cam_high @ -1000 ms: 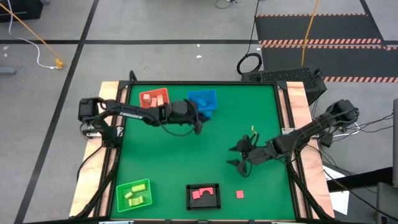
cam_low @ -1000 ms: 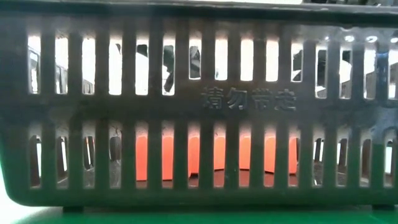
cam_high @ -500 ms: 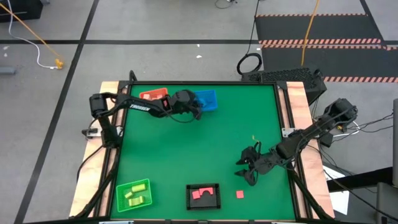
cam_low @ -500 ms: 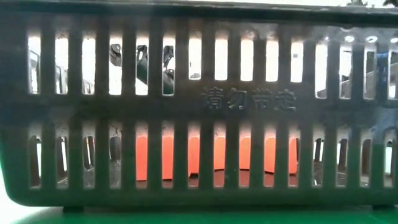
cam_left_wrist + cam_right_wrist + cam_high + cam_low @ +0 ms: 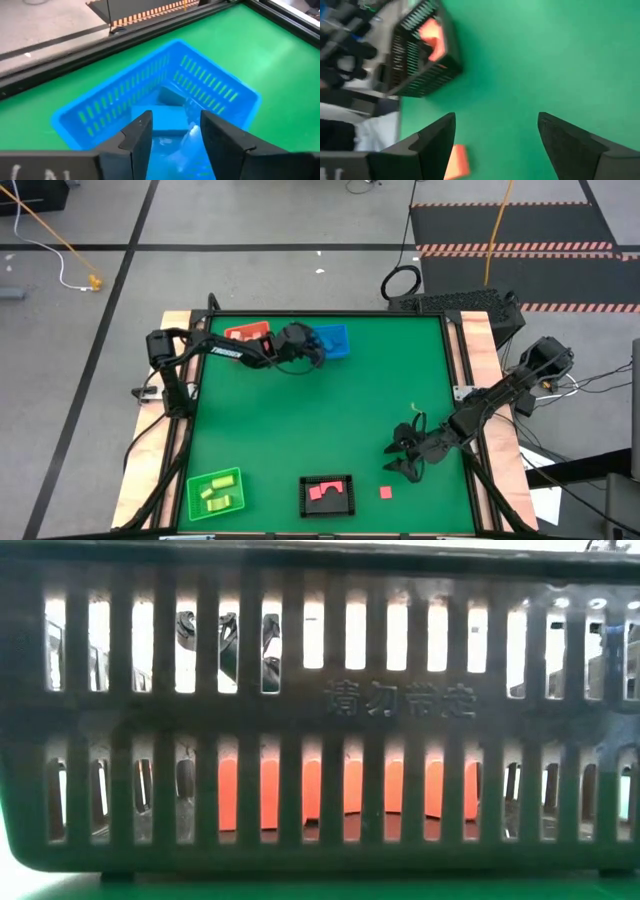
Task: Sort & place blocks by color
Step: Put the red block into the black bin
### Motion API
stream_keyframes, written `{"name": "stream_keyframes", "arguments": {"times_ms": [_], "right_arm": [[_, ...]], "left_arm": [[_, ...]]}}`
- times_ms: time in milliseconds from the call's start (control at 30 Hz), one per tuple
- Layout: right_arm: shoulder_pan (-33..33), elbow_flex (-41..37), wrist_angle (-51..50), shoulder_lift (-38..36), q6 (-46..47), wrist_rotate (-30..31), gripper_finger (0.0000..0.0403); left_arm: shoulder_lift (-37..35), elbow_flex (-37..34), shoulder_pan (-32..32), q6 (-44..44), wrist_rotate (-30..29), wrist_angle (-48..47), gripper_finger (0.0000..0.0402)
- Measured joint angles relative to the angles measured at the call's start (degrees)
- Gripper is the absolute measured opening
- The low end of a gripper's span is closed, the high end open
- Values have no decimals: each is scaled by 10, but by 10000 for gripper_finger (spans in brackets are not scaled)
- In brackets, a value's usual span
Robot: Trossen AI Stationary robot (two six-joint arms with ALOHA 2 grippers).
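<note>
my right gripper: fingers apart, empty, near black basket | loose red block beside it | my left gripper: apart over blue basket

My arms are dark and slender, trailing black cables; white lettering marks my left arm; my fingers are matte black wedges.

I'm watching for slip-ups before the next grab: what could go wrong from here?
The right gripper, fingers wide open, is beside the loose red block, not over it; closing from there could nudge it away. That block lies near the table's edge, so a push might send it off. The left gripper hangs open over the blue basket and could catch its wall.
</note>
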Motion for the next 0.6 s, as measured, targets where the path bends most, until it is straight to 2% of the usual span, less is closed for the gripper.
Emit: {"name": "stream_keyframes", "arguments": {"times_ms": [133,267,400,600], "right_arm": [[10,0,21,0,-1,-32,287],[37,0,20,0,-26,-40,288],[76,0,21,0,-98,24,282],[118,0,30,6,-203,108,279]], "left_arm": [[-6,0,-7,-22,5,-2,175],[-29,0,-27,-34,46,0,182],[-58,0,-70,-36,96,-1,182],[-79,-1,-163,-33,107,3,182]]}}
